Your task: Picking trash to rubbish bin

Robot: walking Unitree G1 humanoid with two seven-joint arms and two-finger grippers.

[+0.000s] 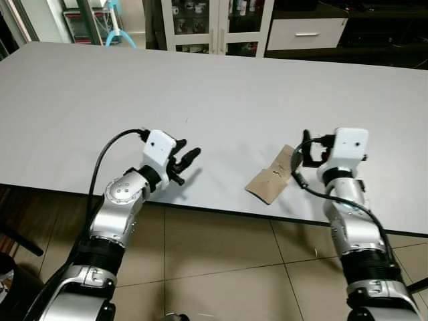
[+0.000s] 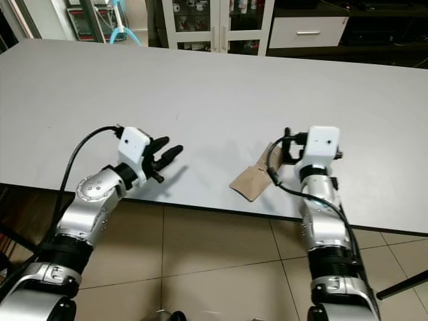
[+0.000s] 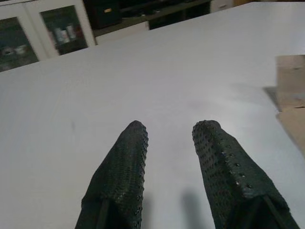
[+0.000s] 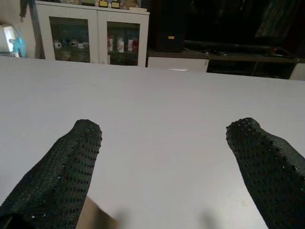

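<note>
A flat brown piece of paper (image 1: 273, 177) lies on the white table (image 1: 200, 93), close to its front edge. My right gripper (image 1: 307, 151) hovers just right of the paper's far end, open, with its fingers spread wide and nothing between them. In the right wrist view a brown corner of the paper (image 4: 95, 220) shows below the right gripper (image 4: 167, 129). My left gripper (image 1: 188, 155) rests low over the table near the front edge, well left of the paper, open and empty. The left wrist view has the paper (image 3: 291, 95) off to one side.
White glass-door cabinets (image 1: 214, 23) and a drawer unit (image 1: 307, 32) stand beyond the table's far edge. Brown tiled floor (image 1: 221, 247) lies under the front edge, where both arms reach up. The wide table top stretches bare behind the grippers.
</note>
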